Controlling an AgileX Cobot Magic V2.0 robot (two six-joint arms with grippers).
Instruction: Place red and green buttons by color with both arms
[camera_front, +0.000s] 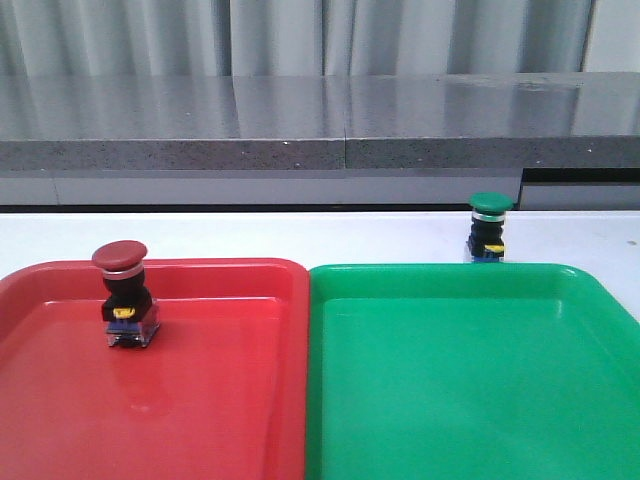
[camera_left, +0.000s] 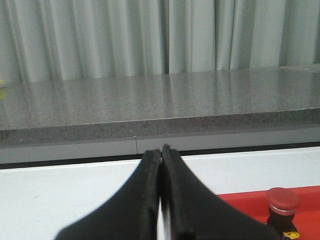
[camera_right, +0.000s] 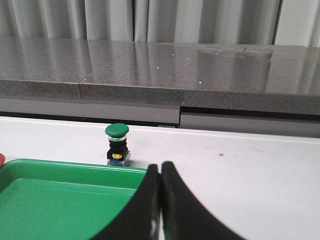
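Observation:
The red button (camera_front: 124, 293) stands upright in the red tray (camera_front: 220, 400), near its far left part; it also shows in the left wrist view (camera_left: 283, 209). The green button (camera_front: 489, 228) stands upright on the white table just behind the green tray (camera_front: 470, 400); it also shows in the right wrist view (camera_right: 117, 145). My left gripper (camera_left: 161, 151) is shut and empty, left of the red button. My right gripper (camera_right: 160, 167) is shut and empty, well short of the green tray's (camera_right: 60, 200) right far corner. Neither gripper shows in the front view.
A grey stone ledge (camera_front: 320, 130) runs along the back of the white table (camera_front: 300, 235), with grey curtains behind. The two trays lie side by side, touching, at the front.

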